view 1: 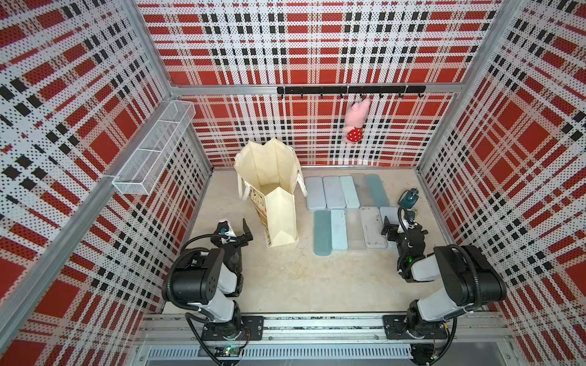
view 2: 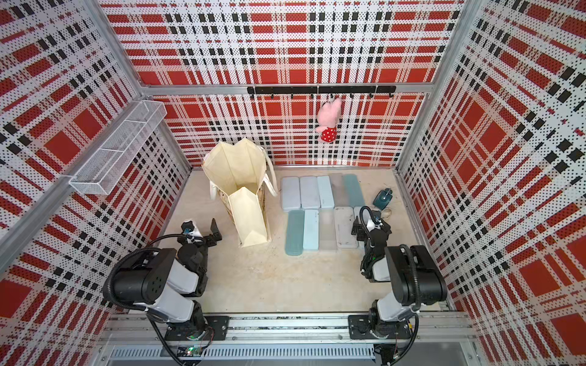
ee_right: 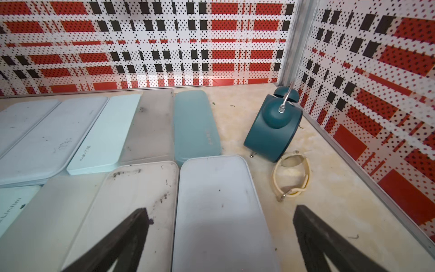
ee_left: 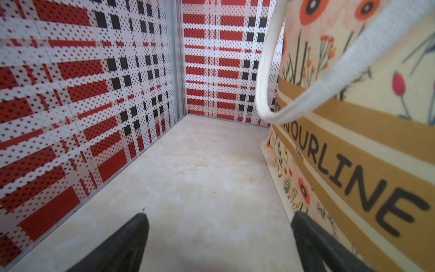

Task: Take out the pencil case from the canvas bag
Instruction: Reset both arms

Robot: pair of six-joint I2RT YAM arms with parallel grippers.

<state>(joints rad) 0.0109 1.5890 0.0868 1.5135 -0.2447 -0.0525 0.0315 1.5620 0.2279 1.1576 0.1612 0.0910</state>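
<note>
The canvas bag point(view 1: 280, 218) point(view 2: 249, 218) stands upright left of centre on the table, mouth open, white handles hanging down its sides. Through the mouth only cream lining shows; the pencil case is hidden. My left gripper point(view 1: 234, 229) point(view 2: 201, 229) is open and empty just left of the bag's base. In the left wrist view the gripper point(ee_left: 219, 219) has bare table between its fingers, with the flower-printed face point(ee_left: 353, 141) and a handle point(ee_left: 266, 94) beside one finger. My right gripper point(view 1: 398, 221) point(ee_right: 221, 209) is open above a pale grey case point(ee_right: 219, 200).
Several flat rectangular cases point(view 1: 348, 209) in pale blue, grey and teal lie in two rows right of the bag. A teal alarm clock point(ee_right: 273, 131) and a cream wristwatch point(ee_right: 292, 176) lie by the right wall. A pink plush toy point(view 1: 356, 120) hangs on the back rail; a mesh basket point(view 1: 155, 149) hangs on the left wall.
</note>
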